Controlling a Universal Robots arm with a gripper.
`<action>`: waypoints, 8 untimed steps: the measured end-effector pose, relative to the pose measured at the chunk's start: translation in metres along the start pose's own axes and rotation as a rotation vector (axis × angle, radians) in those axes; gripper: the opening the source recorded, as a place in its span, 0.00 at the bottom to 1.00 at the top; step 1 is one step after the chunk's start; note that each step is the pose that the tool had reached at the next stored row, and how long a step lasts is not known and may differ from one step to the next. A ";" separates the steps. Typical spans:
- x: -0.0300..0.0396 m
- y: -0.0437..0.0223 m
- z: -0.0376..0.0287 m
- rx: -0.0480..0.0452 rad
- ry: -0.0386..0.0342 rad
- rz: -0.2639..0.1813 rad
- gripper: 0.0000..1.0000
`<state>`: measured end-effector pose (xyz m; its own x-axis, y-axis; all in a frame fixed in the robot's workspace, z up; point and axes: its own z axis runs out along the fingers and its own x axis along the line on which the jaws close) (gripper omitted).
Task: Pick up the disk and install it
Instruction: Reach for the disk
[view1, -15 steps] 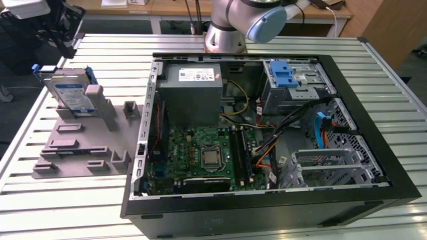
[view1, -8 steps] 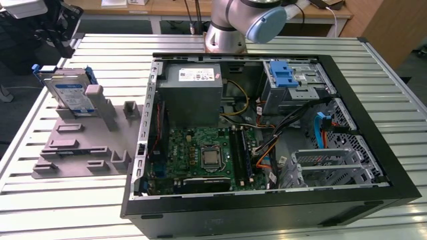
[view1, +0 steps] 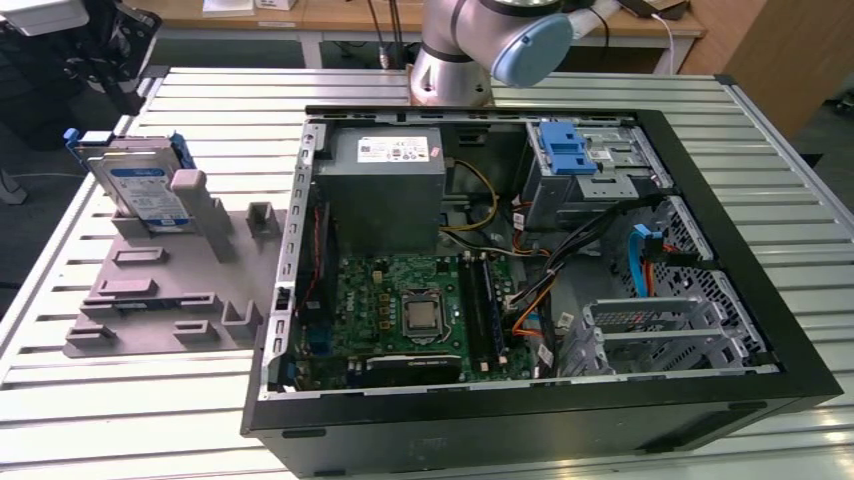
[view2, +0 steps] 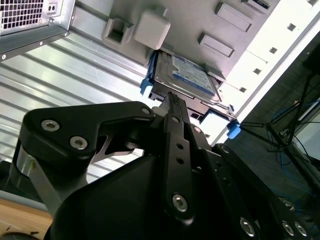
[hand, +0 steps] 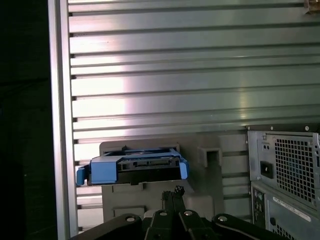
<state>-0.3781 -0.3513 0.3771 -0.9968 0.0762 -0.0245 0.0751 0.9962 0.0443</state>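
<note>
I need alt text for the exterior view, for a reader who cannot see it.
The disk stands in a grey holder on the exterior view's left, beside an open computer case on a slatted metal table. The arm's base rises beyond the case.

A ribbed aluminium desk (view1: 134, 410) carries an open black computer case (view1: 534, 432) at the centre of the exterior view. Inside the case, a grey metal power supply box with a white sticker (view1: 387, 200) sits at 11 o'clock, a green motherboard (view1: 400, 310) at 7 o'clock, a small blue ribbed plastic latch (view1: 565, 150) at 1 o'clock and a silver perforated drive cage (view1: 667, 330) at 4 o'clock. A flat grey plastic fixture plate (view1: 147, 290) with raised blocks lies at 9 o'clock of the case.
</note>
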 end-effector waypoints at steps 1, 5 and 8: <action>0.0006 0.0001 0.0000 0.0000 0.0000 0.000 0.11; 0.0030 0.0007 0.0000 0.0000 0.0000 0.000 0.11; 0.0049 0.0011 0.0001 0.0000 -0.0001 0.000 0.11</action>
<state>-0.3829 -0.3498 0.3770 -0.9968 0.0763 -0.0245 0.0751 0.9962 0.0443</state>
